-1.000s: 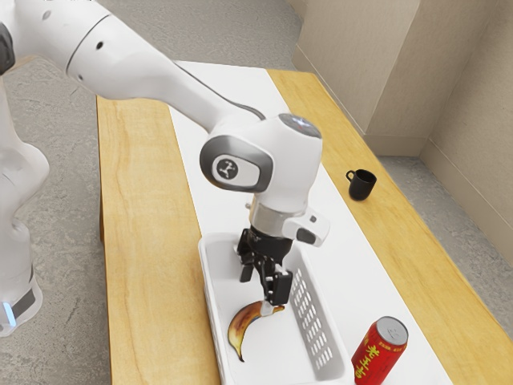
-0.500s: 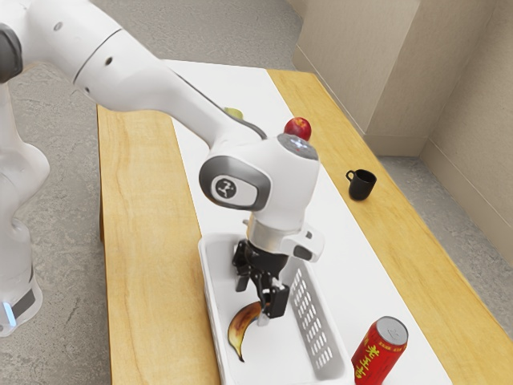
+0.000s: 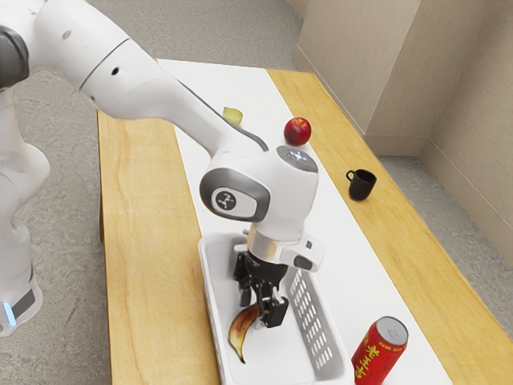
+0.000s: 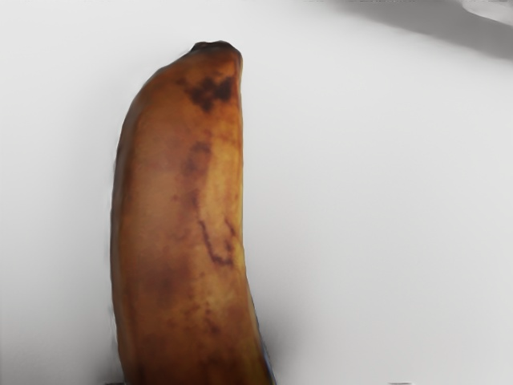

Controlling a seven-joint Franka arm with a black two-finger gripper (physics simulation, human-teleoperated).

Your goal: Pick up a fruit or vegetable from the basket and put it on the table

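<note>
1. Our claw (image 3: 259, 311) is down inside the basket (image 3: 209, 289), at one end of the banana (image 4: 180, 216). Its fingers stand apart, and we see no clamp on the fruit.
2. The banana lies on the basket's floor, curved and browned (ripe enough to want gentle handling, we'd say). One end is under our claw, the other reaches toward the basket's near end.
3. So we judge the reach nearly done and the grasp not yet made. Left to us: straddle the banana, close, lift it over the basket's rim, set it down outside and let go.
4. Closing here might catch only the tip, and the fruit could swing or slip; nearer its middle would be safer.
5. Just beside the basket, a red can (image 3: 381, 351) stands upright on the bench (image 3: 152, 241); we should keep our exit path off it.
6. Farther from the basket, beyond its far end, are a black mug (image 3: 361, 184), a red apple (image 3: 297, 131) and a yellow-green fruit (image 3: 232, 115), partly behind our arm (image 3: 152, 80).
</note>
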